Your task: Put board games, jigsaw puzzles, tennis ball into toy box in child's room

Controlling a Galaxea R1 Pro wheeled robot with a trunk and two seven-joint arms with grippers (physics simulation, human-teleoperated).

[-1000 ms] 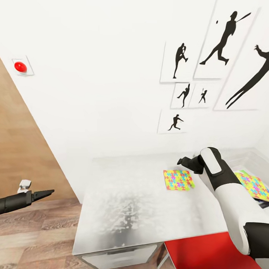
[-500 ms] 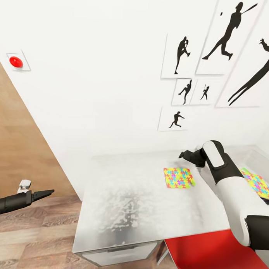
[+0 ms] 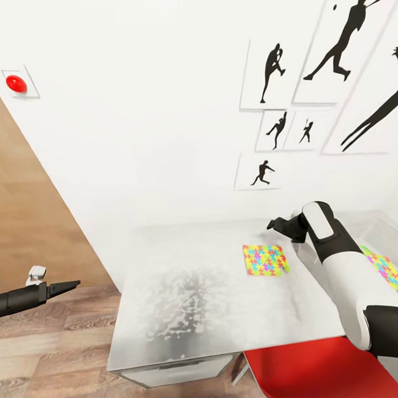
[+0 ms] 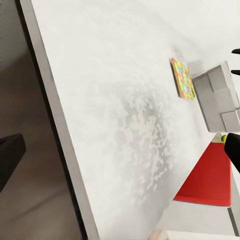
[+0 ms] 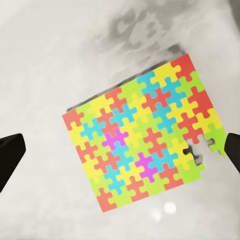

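Low at the near left the black left gripper (image 3: 70,286) held its fingers wide apart, while farther off the right gripper (image 3: 274,225) hung spread above the flat multicoloured jigsaw-patterned square (image 3: 265,260), lying slightly askew on the light-grey table (image 3: 189,302).

One jigsaw puzzle (image 3: 265,260) lies flat on the light grey counter (image 3: 190,296), toward its far side near the white wall. It is a thin square with interlocking pieces in yellow, red, green, blue and pink. One piece at a corner sits a little loose from the rest. A second puzzle (image 3: 385,268) with the same pattern lies farther right, partly hidden.
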